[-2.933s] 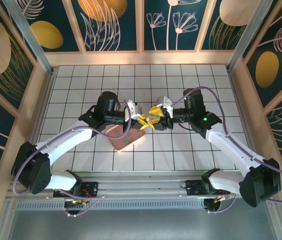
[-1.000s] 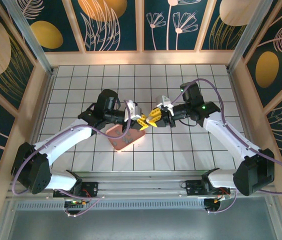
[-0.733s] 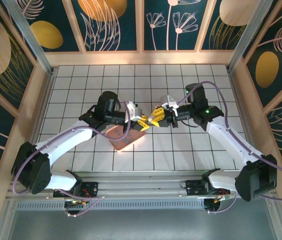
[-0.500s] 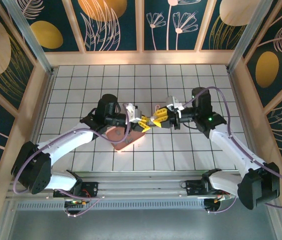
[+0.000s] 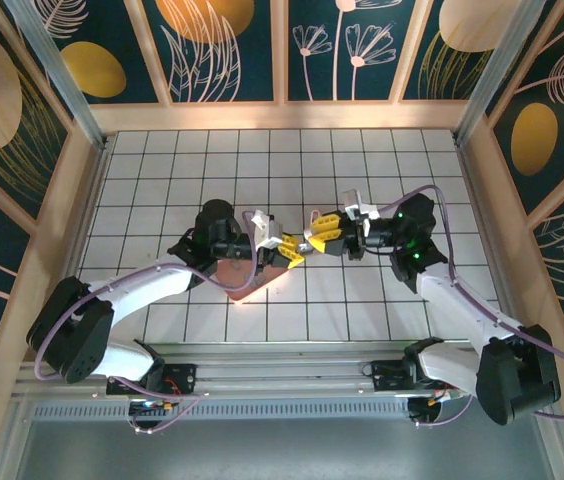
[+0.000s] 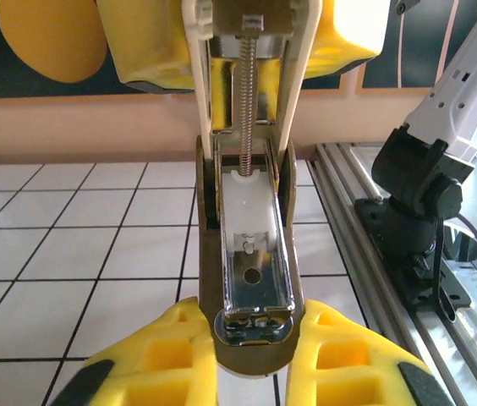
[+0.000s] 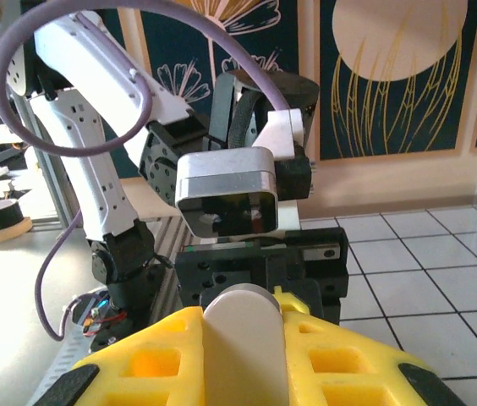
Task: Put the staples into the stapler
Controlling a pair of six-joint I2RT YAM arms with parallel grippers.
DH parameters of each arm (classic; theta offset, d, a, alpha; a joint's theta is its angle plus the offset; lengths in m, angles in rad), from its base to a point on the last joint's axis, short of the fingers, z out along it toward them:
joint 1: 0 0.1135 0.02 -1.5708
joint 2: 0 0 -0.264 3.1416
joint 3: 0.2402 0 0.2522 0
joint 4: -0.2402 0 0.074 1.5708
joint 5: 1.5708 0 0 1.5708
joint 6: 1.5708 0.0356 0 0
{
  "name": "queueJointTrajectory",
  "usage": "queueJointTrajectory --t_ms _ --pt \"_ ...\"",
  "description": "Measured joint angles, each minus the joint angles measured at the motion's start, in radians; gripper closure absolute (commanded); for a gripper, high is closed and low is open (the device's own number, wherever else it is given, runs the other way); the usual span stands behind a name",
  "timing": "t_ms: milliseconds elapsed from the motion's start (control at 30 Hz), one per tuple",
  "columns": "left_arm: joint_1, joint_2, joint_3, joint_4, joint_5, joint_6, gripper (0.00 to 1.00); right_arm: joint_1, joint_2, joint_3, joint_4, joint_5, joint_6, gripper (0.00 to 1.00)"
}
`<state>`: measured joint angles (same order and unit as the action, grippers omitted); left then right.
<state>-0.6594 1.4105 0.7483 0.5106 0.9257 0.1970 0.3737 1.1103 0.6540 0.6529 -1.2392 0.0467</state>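
The stapler (image 5: 302, 244) hangs hinged open above the tiled floor, between both grippers. In the left wrist view its base and bare metal channel (image 6: 251, 279) sit between my left gripper's (image 6: 253, 326) yellow fingers, which are shut on it. The whitish lid with its spring (image 6: 251, 93) runs up to the right gripper's fingers (image 6: 150, 46). In the right wrist view my right gripper (image 7: 245, 330) is shut on the rounded lid (image 7: 245, 355). From above, the left gripper (image 5: 286, 252) and right gripper (image 5: 317, 235) meet tip to tip. The staples are too small to make out.
A pink tray (image 5: 245, 280) lies on the floor under my left wrist. Wooden walls close in the tiled area on three sides. The aluminium rail (image 6: 391, 228) and the right arm's base (image 6: 416, 190) are at the near edge.
The right wrist has swung out to the right and nearer the front edge, with its gripper still at the stapler. The left arm has shifted slightly over the tray.
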Motion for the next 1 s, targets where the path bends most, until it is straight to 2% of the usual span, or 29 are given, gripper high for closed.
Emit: queueJointTrajectory --t_ms 267,400,500,733,1000 --pt "-0.01 0.028 -0.021 0.022 -0.055 -0.053 0.45 -0.004 -0.006 -0.025 0.126 0.011 0.071 1.0" --pt "-0.01 0.029 -0.021 0.012 -0.081 -0.068 0.34 -0.008 -0.008 -0.027 0.137 0.011 0.075 1.0" --pt "-0.01 0.013 -0.021 -0.007 -0.099 -0.071 0.31 -0.015 -0.008 -0.027 0.125 0.011 0.064 1.0" --pt "-0.01 -0.053 0.016 -0.056 -0.098 -0.045 0.31 -0.021 -0.008 -0.027 0.072 0.01 0.038 1.0" --pt "-0.022 -0.016 0.142 -0.15 -0.081 0.039 0.33 -0.021 -0.008 -0.027 0.068 0.002 0.039 1.0"
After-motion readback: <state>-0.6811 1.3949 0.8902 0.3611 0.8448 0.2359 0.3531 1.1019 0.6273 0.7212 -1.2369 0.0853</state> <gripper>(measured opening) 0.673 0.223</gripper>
